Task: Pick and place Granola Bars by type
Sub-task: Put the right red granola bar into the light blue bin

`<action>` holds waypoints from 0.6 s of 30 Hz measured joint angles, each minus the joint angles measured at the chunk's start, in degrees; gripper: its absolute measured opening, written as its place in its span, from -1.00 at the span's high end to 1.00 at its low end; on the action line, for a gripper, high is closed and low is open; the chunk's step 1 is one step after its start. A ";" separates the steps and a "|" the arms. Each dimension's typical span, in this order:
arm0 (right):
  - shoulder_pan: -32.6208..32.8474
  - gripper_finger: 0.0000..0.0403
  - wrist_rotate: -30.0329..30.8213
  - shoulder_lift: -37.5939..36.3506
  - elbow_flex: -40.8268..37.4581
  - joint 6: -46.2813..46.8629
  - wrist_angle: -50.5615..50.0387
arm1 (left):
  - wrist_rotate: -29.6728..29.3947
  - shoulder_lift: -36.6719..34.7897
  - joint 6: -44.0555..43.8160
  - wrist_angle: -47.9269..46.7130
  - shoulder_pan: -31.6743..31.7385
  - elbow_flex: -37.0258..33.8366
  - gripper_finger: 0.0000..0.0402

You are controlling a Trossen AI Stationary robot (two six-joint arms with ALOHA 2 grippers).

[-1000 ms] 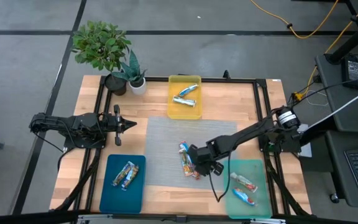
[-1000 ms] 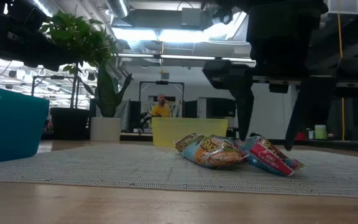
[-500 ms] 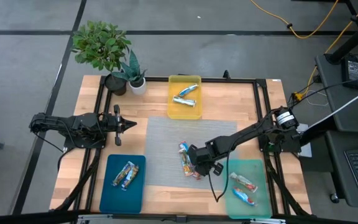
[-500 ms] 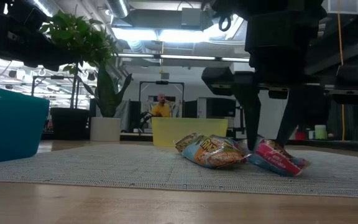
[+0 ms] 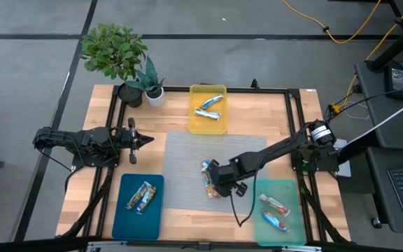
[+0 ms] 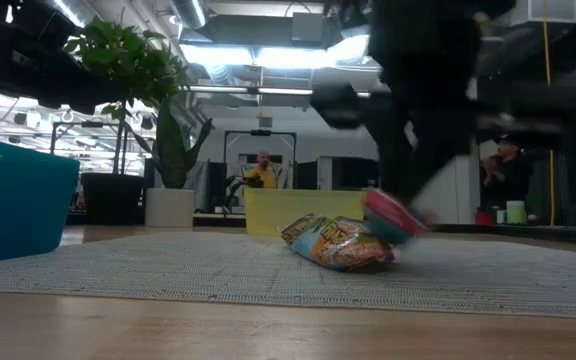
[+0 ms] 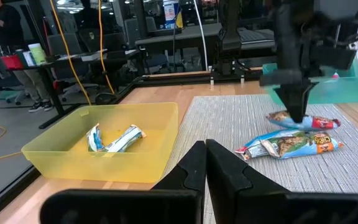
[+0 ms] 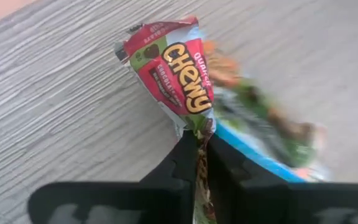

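Observation:
On the grey mat (image 5: 187, 150), my right gripper (image 5: 224, 186) points steeply down and is shut on a red-and-white Granola Bar (image 8: 173, 68), also seen in the low view (image 6: 393, 215). Beside it lie blue-and-orange bars (image 6: 336, 243) flat on the mat (image 7: 291, 146). The yellow tray (image 5: 194, 119) holds two bars, as do the dark teal tray (image 5: 154, 215) and the pale green tray (image 5: 290, 190). My left gripper (image 5: 149, 138) is shut and hovers level at the table's left side. My right gripper pinches the red bar around its middle between its two fingers. The fingers come from above, slanting down. The bar is raised off the mat and tilted, close over the blue-and-orange bars; whether it still touches them I cannot tell.
Two potted plants (image 5: 121, 59) stand at the far left corner. A black frame (image 5: 296, 126) runs round the table. People stand in the room beyond the table (image 6: 260, 172).
My right gripper has shut on the red bar, its fingers open a second ago. It then rose a little and shifted toward the table's left. The red bar has come up off the mat and now sits over the other bars, which have stayed put.

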 joint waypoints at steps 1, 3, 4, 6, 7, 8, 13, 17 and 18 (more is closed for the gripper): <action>-0.19 0.85 0.48 0.00 1.32 0.08 -1.10 | 0.00 0.00 0.00 0.00 0.01 0.00 0.98; -0.67 0.83 1.45 0.00 4.40 1.01 -3.74 | 0.00 0.00 0.00 0.00 0.00 0.00 0.97; -1.02 0.82 1.84 0.00 6.08 1.83 -4.63 | 0.00 0.00 0.00 0.00 0.00 0.00 0.96; -1.90 0.82 2.07 0.00 9.50 4.74 -7.22 | 0.00 0.00 0.00 0.00 0.00 -0.01 0.96; -2.38 0.82 2.07 0.00 11.26 6.41 -8.91 | 0.00 0.00 0.00 0.00 0.00 0.00 0.96; -2.80 0.83 2.09 0.00 13.11 8.44 -10.66 | 0.00 0.00 0.00 -0.02 0.00 -0.01 0.96; -4.43 0.88 -0.98 -0.12 21.07 15.23 -18.20 | 0.00 0.00 0.00 -0.02 0.01 0.00 0.98; -4.46 0.86 -1.42 -0.23 26.39 19.52 -23.78 | 0.00 0.00 0.00 -0.02 0.00 -0.01 0.97; -4.41 0.85 -1.75 -0.26 27.41 20.63 -25.41 | 0.00 0.00 0.00 -0.02 0.01 0.00 0.96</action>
